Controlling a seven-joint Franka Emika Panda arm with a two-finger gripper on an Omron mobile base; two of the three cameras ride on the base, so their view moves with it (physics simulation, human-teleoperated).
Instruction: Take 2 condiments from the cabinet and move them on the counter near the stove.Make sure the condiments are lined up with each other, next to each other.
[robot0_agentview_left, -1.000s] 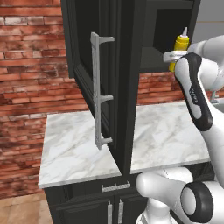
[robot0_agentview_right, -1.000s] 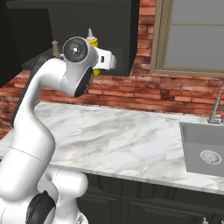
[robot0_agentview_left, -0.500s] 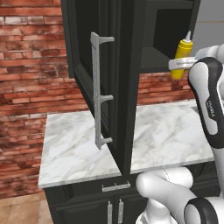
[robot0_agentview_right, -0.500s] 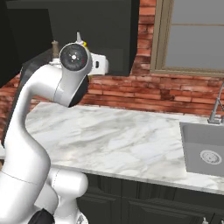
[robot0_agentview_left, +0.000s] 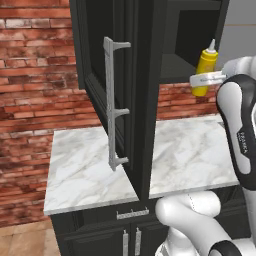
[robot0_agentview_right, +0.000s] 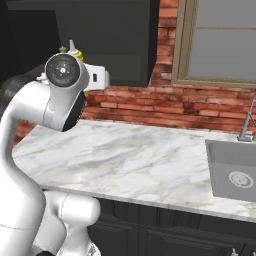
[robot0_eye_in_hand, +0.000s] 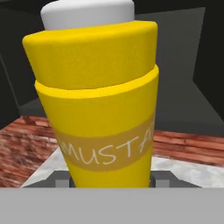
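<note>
Yellow squeeze bottle (robot0_eye_in_hand: 103, 105) – smooth matt plastic, tan label band, white nozzle (robot0_agentview_left: 211, 46) plain and smooth. Cabinet (robot0_agentview_left: 145, 75) – black panelled fronts, low satin sheen (looks painted wood, can't confirm). Its bar handle (robot0_agentview_left: 111, 105) is brushed grey metal. Counter (robot0_agentview_left: 90, 170) – polished white marble, grey veins, soft gloss. Brick wall (robot0_agentview_left: 35, 80) rough, red, matt, pale mortar lines. Sink (robot0_agentview_right: 235, 170) dull steel, faucet (robot0_agentview_right: 247, 122) shinier metal. Window frame (robot0_agentview_right: 182, 45) tan, matt, wood-like. Base cabinet pulls (robot0_agentview_left: 132, 214) bright silver metal.
</note>
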